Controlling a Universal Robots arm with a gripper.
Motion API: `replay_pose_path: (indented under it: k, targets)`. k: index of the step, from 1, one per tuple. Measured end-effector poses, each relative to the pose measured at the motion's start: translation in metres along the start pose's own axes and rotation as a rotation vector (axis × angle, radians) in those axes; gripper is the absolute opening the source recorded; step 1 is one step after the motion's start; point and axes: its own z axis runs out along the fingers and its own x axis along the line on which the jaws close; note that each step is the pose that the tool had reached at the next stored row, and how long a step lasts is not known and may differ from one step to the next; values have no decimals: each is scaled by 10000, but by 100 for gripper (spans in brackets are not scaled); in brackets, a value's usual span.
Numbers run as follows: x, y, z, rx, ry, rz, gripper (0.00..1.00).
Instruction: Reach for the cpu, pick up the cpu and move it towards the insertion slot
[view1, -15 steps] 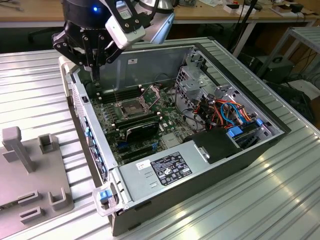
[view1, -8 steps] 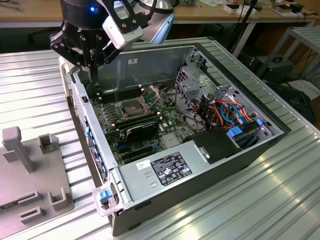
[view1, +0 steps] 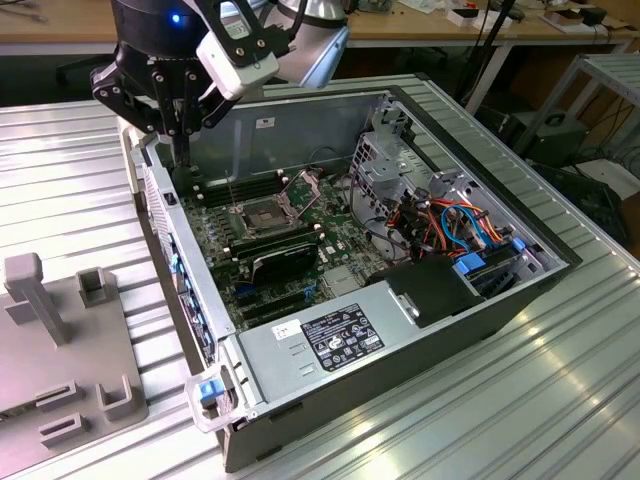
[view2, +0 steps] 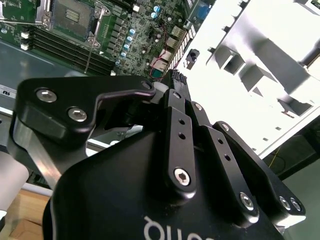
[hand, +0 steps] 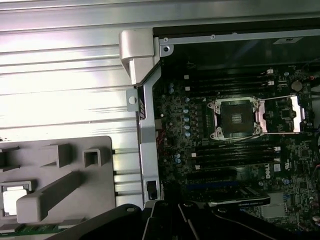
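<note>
Position, exterior view: my black gripper (view1: 183, 150) points down over the corner of the open grey metal computer case (view1: 310, 130) at the exterior view's left. Its fingertips are drawn together with nothing between them. The square silvery-framed insertion slot (view1: 262, 215), dark at its centre, sits apart from me on the green motherboard (view1: 335, 240). The white label (view1: 340, 336) on the metal power supply box carries print I cannot make out.

Second wrist view: the gripper (view2: 175, 79) narrows to a single tip. The insertion slot (view2: 72, 17) lies beyond it. The pale lettering (view2: 175, 231) on my body is cut off.

First wrist view: the pale silvery-green square cpu (hand: 11, 200) lies flat in a recess of the grey plastic fixture tray (hand: 95, 200), outside the case. Its edges run parallel to the tray's; being square, it has no long axis. A grey peg (hand: 47, 197) partly hides it. The insertion slot (hand: 235, 118) is well apart from it.
</note>
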Motion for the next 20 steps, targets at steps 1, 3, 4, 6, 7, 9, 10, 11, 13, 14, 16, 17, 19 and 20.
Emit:
replay_pose_path:
  k: [1, 3, 4, 6, 7, 9, 10, 11, 13, 14, 16, 17, 19, 20]
  targets:
    - [4, 0, 0, 0, 0, 0, 11]
    - [11, -1, 0, 0, 1, -1, 11]
    - [13, -1, 0, 0, 2, -1, 11]
    - [15, -1, 0, 0, 1, 0, 11]
    - [15, -1, 0, 0, 2, 0, 11]
    - [15, -1, 0, 1, 1, 0, 11]
    - [19, -2, 0, 0, 1, 2, 11]
    - [25, -2, 0, 0, 2, 3, 11]
    - [35, -3, -1, 1, 2, 1, 11]
    - [41, -3, -1, 0, 2, 1, 11]
    - [52, -4, -1, 0, 1, 1, 11]
    - [57, -4, -1, 0, 1, 0, 11]
    - [71, -5, -1, -1, 0, 0, 11]
    - [78, -6, -1, 0, 2, 0, 11]
